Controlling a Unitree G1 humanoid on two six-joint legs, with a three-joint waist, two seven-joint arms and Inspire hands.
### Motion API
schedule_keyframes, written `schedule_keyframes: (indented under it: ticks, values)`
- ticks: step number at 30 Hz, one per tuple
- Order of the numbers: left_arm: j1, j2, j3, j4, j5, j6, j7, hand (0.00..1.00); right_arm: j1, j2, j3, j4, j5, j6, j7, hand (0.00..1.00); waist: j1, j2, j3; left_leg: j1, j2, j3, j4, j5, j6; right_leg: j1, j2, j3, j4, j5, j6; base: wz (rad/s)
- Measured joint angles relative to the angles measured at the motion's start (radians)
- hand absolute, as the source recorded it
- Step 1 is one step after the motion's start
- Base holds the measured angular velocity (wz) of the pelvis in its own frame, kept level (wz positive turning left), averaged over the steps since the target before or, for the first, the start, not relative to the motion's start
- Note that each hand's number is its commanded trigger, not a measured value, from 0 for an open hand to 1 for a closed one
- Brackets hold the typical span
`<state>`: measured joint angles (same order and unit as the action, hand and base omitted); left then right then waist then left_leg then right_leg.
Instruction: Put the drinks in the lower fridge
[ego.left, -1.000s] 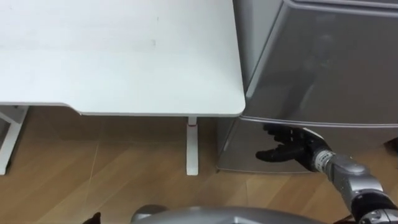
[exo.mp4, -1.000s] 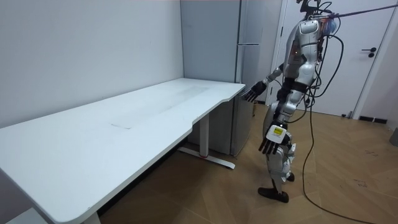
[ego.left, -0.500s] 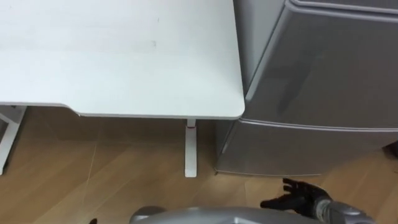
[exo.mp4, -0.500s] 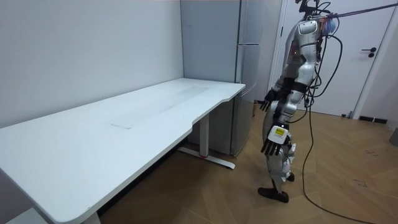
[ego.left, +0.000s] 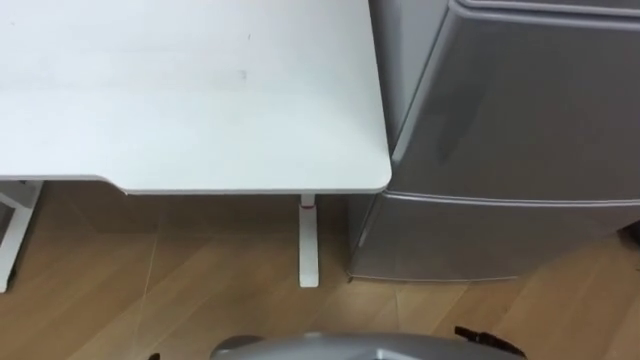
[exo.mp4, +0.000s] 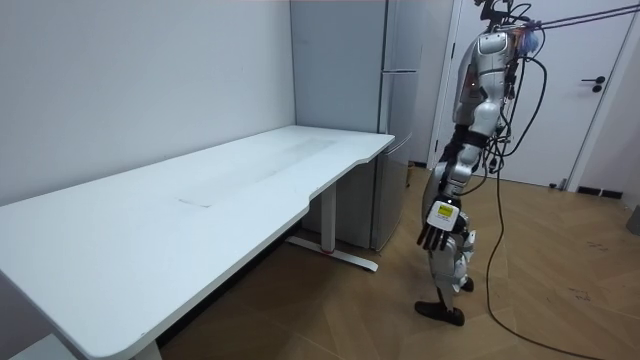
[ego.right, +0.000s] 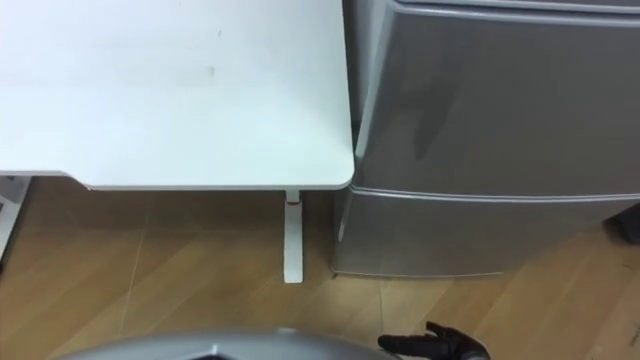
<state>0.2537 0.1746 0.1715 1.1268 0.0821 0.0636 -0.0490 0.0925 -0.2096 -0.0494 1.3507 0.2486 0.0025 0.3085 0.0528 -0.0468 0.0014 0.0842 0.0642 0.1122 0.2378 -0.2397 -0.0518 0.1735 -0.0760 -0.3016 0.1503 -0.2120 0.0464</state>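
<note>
One slack left robot hand (exo.mp4: 432, 236)

Bare office-like room: long white desk (exo.mp4: 200, 190), tall grey fridge (exo.mp4: 385, 120), wood floor (exo.mp4: 560, 300).

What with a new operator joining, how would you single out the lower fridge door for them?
Find the white table; beside its right corner stands a silver fridge. A horizontal seam splits its front. The lower fridge door is the panel beneath that seam, nearest the wooden floor, while the upper door sits above it.
</note>
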Motion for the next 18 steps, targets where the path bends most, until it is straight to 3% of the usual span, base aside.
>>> schedule_keyframes:
  ticks: [6,18]
  values:
    - [0.004,-0.009,0.022,-0.001,0.000,0.017,0.000,0.00,0.010,0.011,-0.052,0.009,0.022,0.010,0.000,0.00,-0.003,0.005,0.0006,0.000,0.000,0.000,0.000,0.000,0.000,0.000,0.000,0.003,0.000,0.000,0.000,0.00]
    - [0.003,-0.013,0.022,-0.001,0.000,0.021,0.017,0.00,0.011,0.013,-0.050,0.011,0.039,0.014,0.001,0.00,-0.005,0.009,-0.0006,0.001,0.000,0.000,-0.002,0.000,0.000,-0.002,0.001,0.005,0.000,0.000,0.000,0.00]
